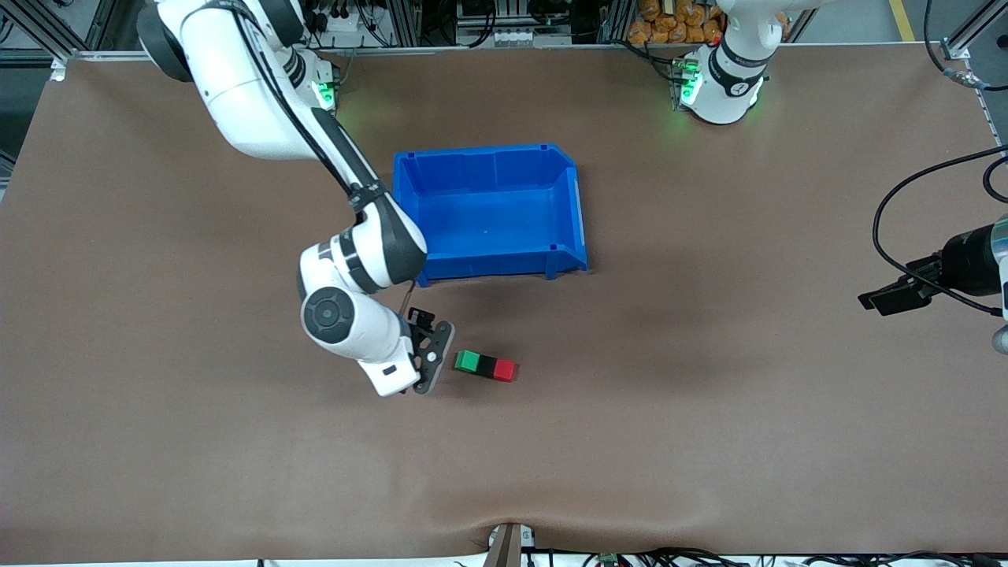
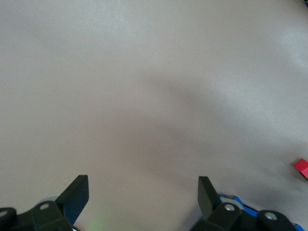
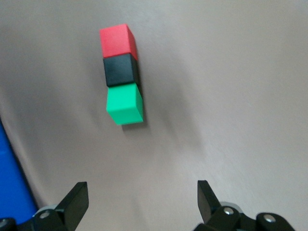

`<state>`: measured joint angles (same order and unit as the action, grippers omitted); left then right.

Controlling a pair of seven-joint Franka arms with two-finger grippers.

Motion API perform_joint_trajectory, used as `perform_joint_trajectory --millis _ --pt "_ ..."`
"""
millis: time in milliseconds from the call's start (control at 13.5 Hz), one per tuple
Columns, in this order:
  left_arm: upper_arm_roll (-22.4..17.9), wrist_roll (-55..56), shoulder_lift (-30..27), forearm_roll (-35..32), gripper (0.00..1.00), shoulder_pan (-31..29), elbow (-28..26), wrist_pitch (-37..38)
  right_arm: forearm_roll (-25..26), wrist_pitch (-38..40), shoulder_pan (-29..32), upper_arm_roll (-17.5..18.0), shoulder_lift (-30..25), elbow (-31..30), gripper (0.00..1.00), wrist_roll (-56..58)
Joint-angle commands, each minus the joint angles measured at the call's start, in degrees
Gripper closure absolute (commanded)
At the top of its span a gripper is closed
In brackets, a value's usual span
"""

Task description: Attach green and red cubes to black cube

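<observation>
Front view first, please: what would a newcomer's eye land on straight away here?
Probably the blue bin, mid-table near the bases. Next, nearer the camera than it, a touching row: green cube, black cube, red cube. The right gripper, jaws open, sits beside the green end; the left arm waits at its end.

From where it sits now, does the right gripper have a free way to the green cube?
Probably yes. The right gripper is open beside the green cube, which ends the row joined to the black cube; only bare table lies between them.

Green cube [image 1: 468,361], black cube [image 1: 487,365], red cube [image 1: 505,370]; blue bin [image 1: 568,206], brown table [image 1: 709,394].
</observation>
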<state>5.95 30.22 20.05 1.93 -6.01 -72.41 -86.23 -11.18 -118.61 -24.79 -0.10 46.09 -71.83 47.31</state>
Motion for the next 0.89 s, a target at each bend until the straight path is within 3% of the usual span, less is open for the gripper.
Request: perform_joint_trajectory --millis 0,444,815 --pt "2.04 -0.87 -1.16 0.18 0.00 0.12 -0.89 0.80 0.37 1.36 2.11 0.63 -5.03 -4.01 0.00 -3.61" --pt "3.28 -0.51 -1.07 0.18 0.00 0.12 -1.16 0.80 0.46 3.11 5.71 0.63 -16.28 -11.75 0.00 -18.19" --pt "3.37 -1.99 -2.99 0.00 0.00 0.03 -1.07 1.58 0.55 11.54 11.93 0.63 -24.63 -11.67 0.00 -24.98"
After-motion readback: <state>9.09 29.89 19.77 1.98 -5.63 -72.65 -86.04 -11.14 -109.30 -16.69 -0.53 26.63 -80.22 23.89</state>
